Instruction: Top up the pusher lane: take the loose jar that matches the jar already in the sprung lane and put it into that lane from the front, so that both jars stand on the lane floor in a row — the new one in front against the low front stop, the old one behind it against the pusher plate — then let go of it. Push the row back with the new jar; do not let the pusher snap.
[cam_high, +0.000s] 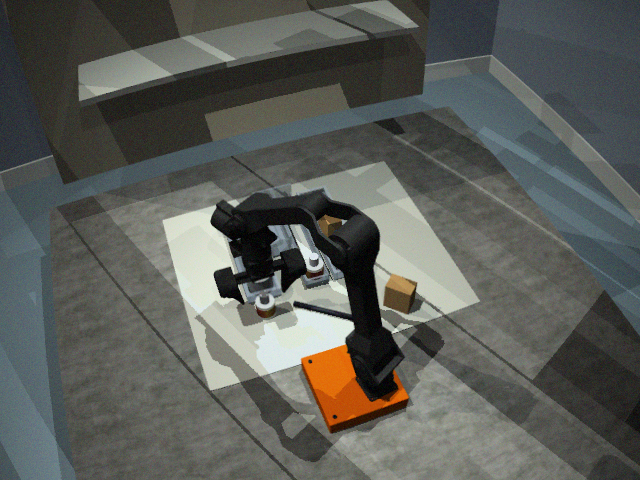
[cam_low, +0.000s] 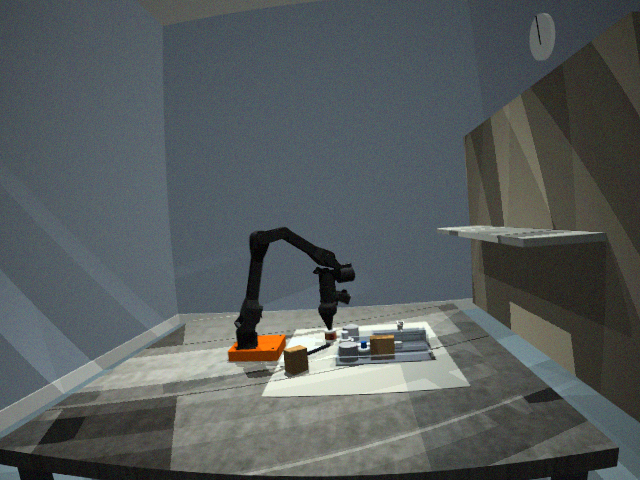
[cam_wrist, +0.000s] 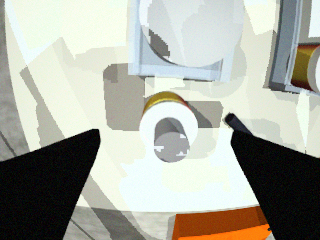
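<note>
The loose jar (cam_high: 265, 305) (cam_low: 330, 335) (cam_wrist: 168, 112), with a white shoulder, a pale cap and a red and gold band, stands upright on the pale mat in front of the left lane. My gripper (cam_high: 262, 294) (cam_low: 329, 329) (cam_wrist: 167, 136) is wide open and empty, pointing down just above this jar, with one finger towards each side of it. A jar with the same colours (cam_high: 314, 267) (cam_wrist: 305, 67) stands at the front end of the middle lane (cam_high: 316, 282) (cam_wrist: 282, 60). The arm hides much of the lanes, and the pusher plate cannot be made out.
A wide grey cylinder (cam_wrist: 192, 30) stands at the front of the left lane. A black rod (cam_high: 323, 310) (cam_wrist: 237, 122) lies right of the loose jar. A brown box (cam_high: 399, 293) (cam_low: 296, 360) stands farther right; another (cam_high: 328, 225) (cam_low: 382, 346) is by the lanes.
</note>
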